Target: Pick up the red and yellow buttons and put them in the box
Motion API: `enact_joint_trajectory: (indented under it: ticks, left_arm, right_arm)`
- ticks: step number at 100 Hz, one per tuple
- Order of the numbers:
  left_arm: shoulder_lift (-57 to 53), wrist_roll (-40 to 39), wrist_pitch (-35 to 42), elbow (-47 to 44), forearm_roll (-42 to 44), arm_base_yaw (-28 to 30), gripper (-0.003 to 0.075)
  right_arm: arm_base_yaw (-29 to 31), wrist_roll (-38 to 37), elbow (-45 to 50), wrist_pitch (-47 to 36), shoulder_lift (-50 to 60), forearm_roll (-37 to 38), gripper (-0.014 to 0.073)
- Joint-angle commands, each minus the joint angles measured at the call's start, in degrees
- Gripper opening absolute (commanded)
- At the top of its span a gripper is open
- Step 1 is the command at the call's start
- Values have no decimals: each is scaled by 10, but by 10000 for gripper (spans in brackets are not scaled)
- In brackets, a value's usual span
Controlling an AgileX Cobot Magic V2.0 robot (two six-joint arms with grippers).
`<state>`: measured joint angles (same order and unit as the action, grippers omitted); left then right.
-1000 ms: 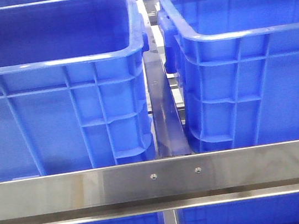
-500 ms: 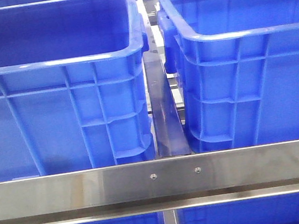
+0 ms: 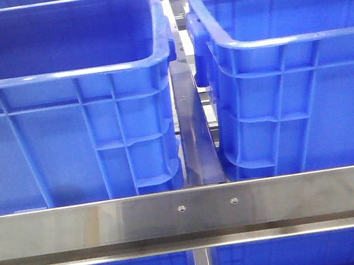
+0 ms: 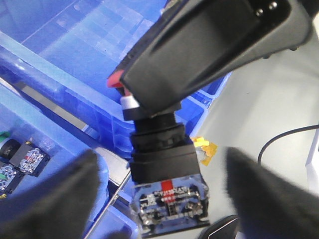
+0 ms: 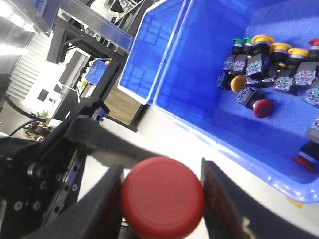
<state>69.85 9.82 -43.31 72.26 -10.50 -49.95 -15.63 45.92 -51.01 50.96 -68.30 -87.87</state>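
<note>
right gripper (image 5: 162,199) jaws clamped on the red button (image 5: 162,197); box (image 5: 209,119) sits just beyond; left gripper (image 4: 159,199) jaws spread, not gripping

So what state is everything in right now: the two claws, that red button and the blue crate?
red button: held in the air.
right gripper: shut on the red button.
left gripper: open, fingers either side of the button's body, not gripping.
blue crate: open-topped, many buttons inside.
</note>
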Motion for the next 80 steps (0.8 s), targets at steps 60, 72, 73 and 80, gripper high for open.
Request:
enact_joint_trajectory:
  ticks: [60, 72, 73, 80]
  left_arm:
    - [-82, -36, 33, -7, 14, 151, 543]
    - [-116, -39, 36, -44, 14, 236, 543]
    - [-122, -39, 36, -49, 14, 240, 543]
    - [-149, -40, 49, -77, 14, 285, 543]
  right_arm:
    - [3, 69, -20, -126, 22, -27, 118]
    - [3, 69, -20, -139, 22, -20, 118]
    - [3, 69, -20, -140, 22, -20, 118]
    - [3, 69, -20, -150, 22, -17, 118]
